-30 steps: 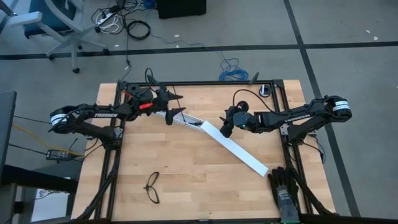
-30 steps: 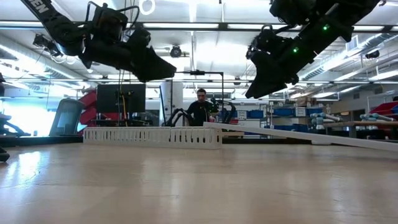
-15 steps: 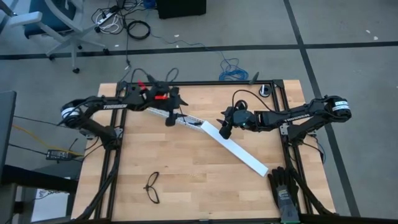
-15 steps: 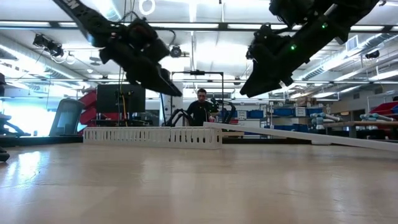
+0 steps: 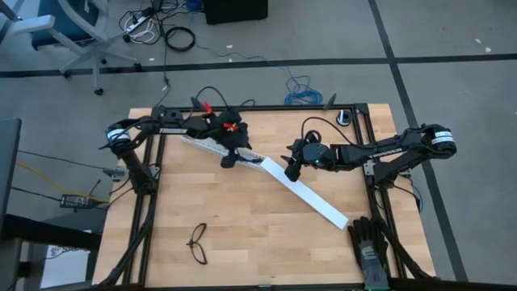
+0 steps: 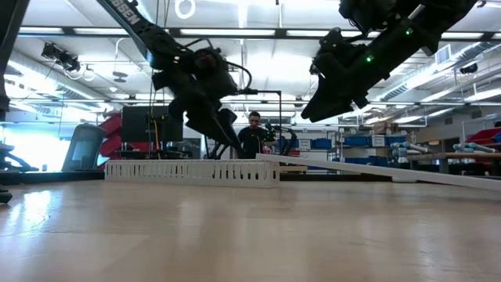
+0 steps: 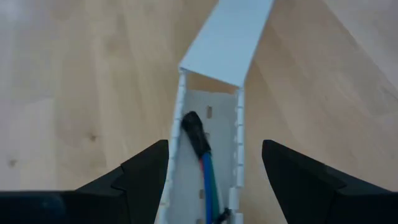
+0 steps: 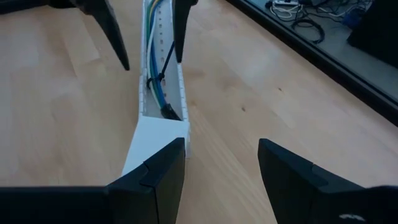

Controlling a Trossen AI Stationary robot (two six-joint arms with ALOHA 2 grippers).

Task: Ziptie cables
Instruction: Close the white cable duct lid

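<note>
The cables (image 7: 208, 173), blue and green wires ending in a dark tip (image 7: 194, 132), lie inside an open white slotted duct (image 5: 206, 145) at the table's far middle. In the right wrist view a thin dark ziptie (image 8: 165, 65) slants across the cables (image 8: 155, 74). My left gripper (image 5: 230, 156) hangs open over the duct, tipped down, one finger on each side of it (image 7: 214, 171). My right gripper (image 5: 289, 168) hovers open above the flat white cover strip (image 8: 152, 140), facing the duct's end.
The white cover strip (image 5: 311, 196) runs from the duct's end toward the near right. Black glasses (image 5: 198, 242) lie at the near left, and dark gloves (image 5: 370, 245) at the near right corner. A person (image 6: 253, 135) stands in the room beyond the table.
My left gripper has moved along the duct toward the table's right, nearer my right gripper, sinking a good way. It has tipped from nearly level to slanting down and rolled, so its fingers now straddle the duct.
</note>
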